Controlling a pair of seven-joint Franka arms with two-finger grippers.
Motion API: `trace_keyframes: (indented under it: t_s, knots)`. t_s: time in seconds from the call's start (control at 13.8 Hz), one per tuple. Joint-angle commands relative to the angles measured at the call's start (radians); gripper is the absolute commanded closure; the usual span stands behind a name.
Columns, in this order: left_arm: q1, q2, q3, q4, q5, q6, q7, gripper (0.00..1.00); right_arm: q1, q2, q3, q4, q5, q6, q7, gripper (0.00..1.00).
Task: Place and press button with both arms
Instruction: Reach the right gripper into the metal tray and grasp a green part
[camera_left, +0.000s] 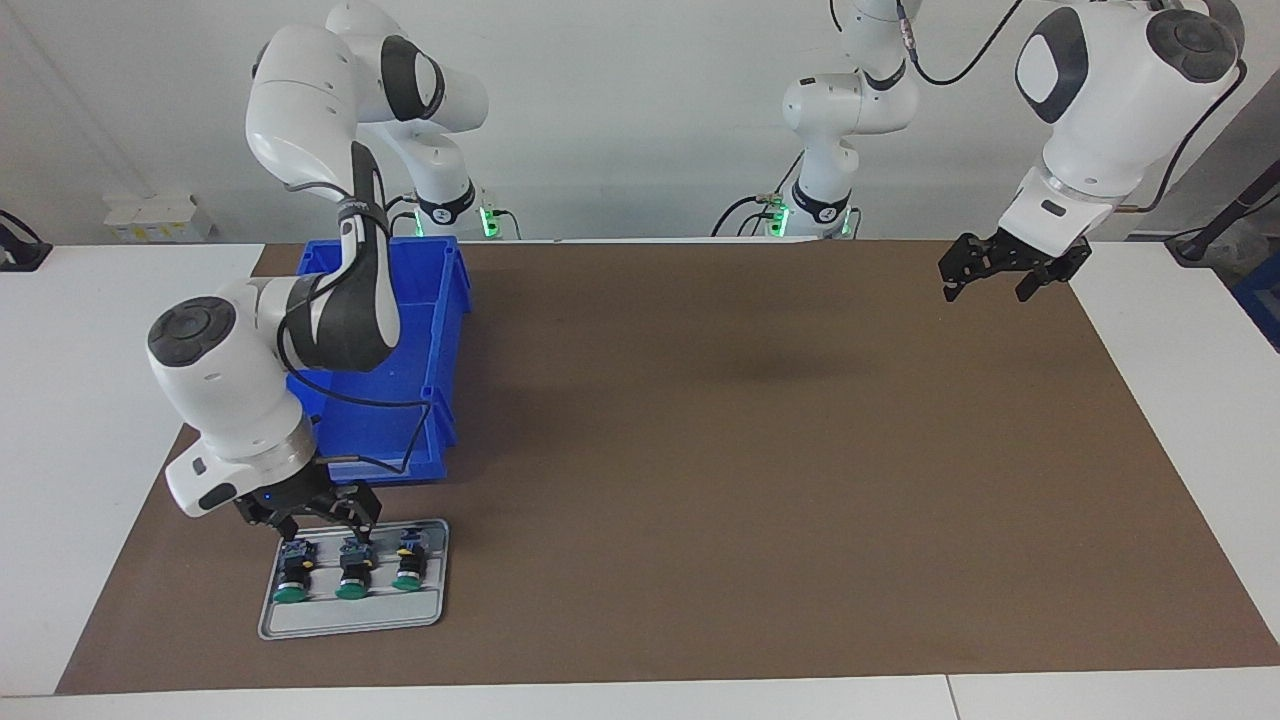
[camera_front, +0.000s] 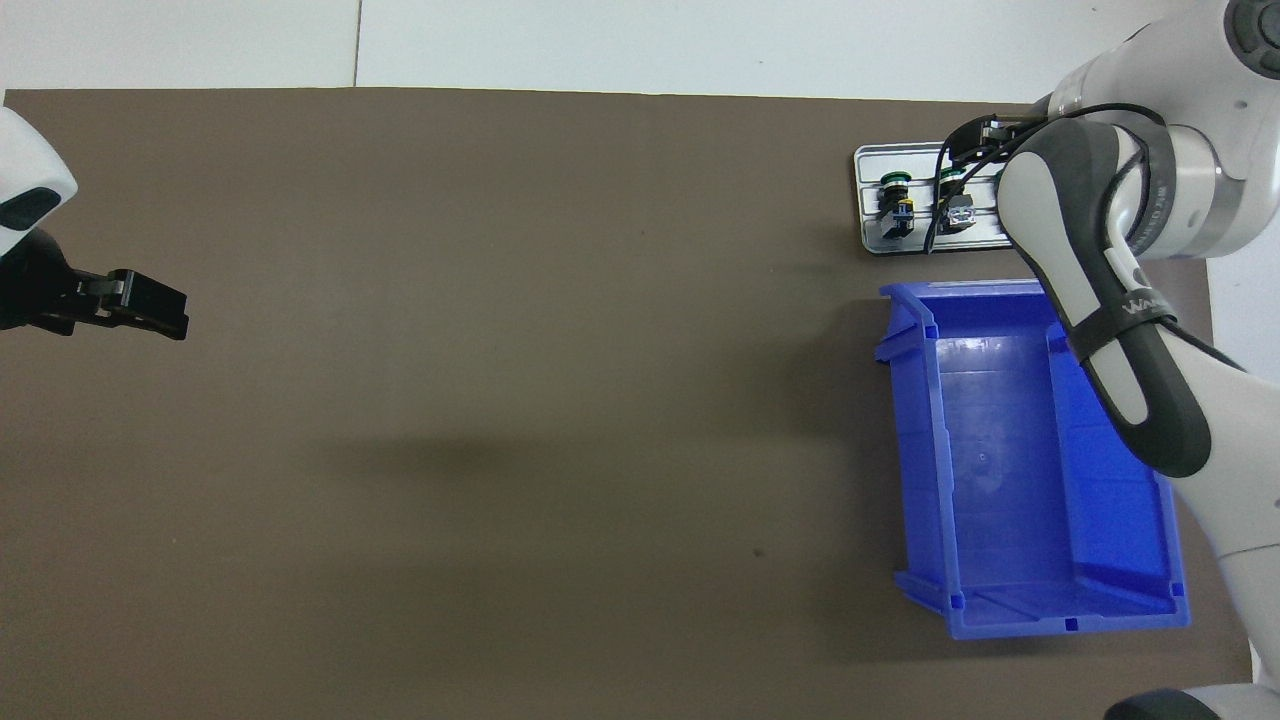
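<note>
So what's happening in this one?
The right gripper is open and coming down over the grey tray, still well above the three green-capped buttons lying in it, none of them held yet. The tray sits farther from the robots than the blue bin, which looks empty. The left gripper waits open in the air over the mat's edge at its own end.

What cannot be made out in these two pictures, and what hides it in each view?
- Overhead view: the right arm covers the third button and part of the tray.
- Overhead view: the right gripper is mostly hidden by its own arm.
- Facing view: how far the right gripper is above the buttons is hard to tell.
- Facing view: the arm hides part of the bin.
- Overhead view: the picture's edge cuts off the left gripper.
</note>
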Motion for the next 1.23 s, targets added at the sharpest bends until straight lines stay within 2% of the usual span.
trace_keyframes:
  t_s: [0.0,0.44,1.16]
  knots:
    - [0.01,-0.033,-0.003,-0.041,-0.009,0.022,0.011,0.0,-0.039,0.074,0.043,0.064,0.036,0.055,-0.065,0.04]
    - [0.033,-0.034,-0.001,-0.039,-0.003,0.039,0.011,0.0,-0.039,0.152,0.044,0.076,0.024,0.095,-0.126,0.04]
    - [0.027,-0.033,-0.001,-0.039,-0.003,0.058,-0.009,0.0,-0.048,0.137,0.044,-0.011,0.029,0.157,-0.128,0.11]
